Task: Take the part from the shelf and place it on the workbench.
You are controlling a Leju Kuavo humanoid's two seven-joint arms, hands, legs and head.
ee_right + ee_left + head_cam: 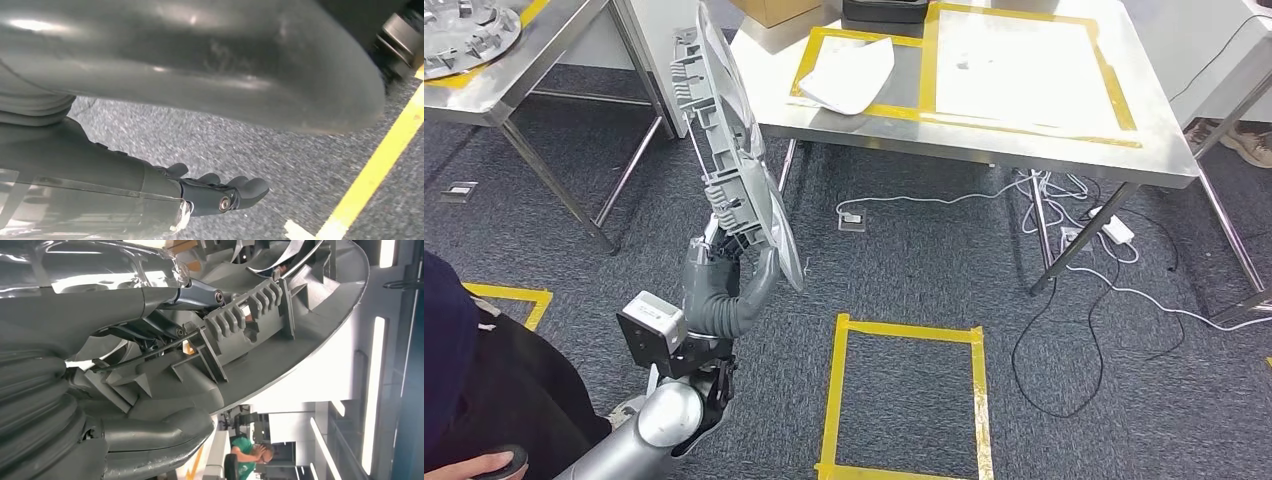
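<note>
Left robot hand [720, 262] grips grey part [734, 150] upright; right robot hand [220, 192] curled, holding nothing.

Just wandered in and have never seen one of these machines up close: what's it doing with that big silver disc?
The robot's left hand grips a large silvery wheel-cover part by its lower edge and holds it up on edge above the carpet. Ahead stands a steel workbench marked with yellow tape, with a white sheet lying on it; the part has not been set down there yet. The right hand hangs over the floor, fingers curled in with nothing in them. A similar part lies on another table to the left.
</note>
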